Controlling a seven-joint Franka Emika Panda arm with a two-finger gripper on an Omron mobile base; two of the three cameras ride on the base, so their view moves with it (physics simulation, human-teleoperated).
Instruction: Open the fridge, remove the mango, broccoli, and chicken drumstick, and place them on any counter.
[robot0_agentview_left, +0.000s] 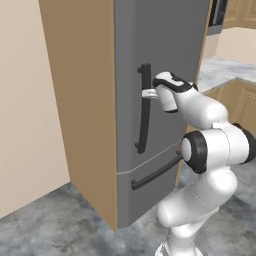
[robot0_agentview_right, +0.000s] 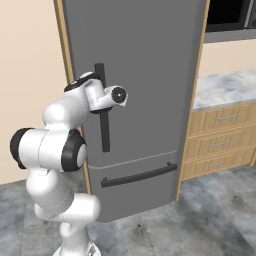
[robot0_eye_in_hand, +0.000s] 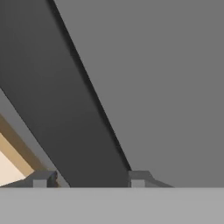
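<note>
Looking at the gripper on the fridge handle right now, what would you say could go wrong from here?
The gripper straddles the fridge's vertical handle, fingertips barely past the bar's edges; such a shallow hold might slip off when it pulls.

The grip sits high on the handle, so an off-line pull may twist the hand rather than swing the door.

The fridge door is still shut, and the arm's elbow is clear of the lower drawer handle; backing away shouldn't bump it.

Grey stone floor (robot0_agentview_left: 45, 227); beige wall (robot0_agentview_left: 25, 100); wood drawers (robot0_agentview_right: 222, 137).
</note>
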